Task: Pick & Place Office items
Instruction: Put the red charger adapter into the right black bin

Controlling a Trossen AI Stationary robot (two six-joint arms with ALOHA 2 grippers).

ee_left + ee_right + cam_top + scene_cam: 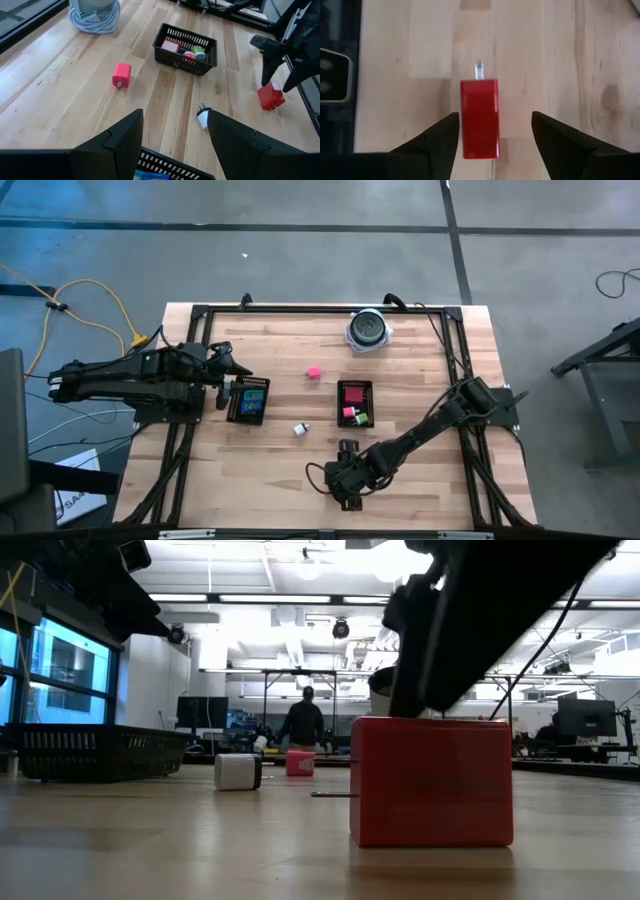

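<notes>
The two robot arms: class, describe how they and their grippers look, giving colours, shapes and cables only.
Both arms are dark, almost black, built of jointed segments. The left gripper and right gripper each end in two black, wedge-shaped fingers with flat, angular faces. Thin black cables loop beside the right arm's wrist. No markings are legible.

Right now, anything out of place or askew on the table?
Three items lie loose on the table outside the trays: a pink block, a white plug tipped on its side with prongs showing, and a red block lying between the open fingers of the right tool. No damage or spill shows.
</notes>
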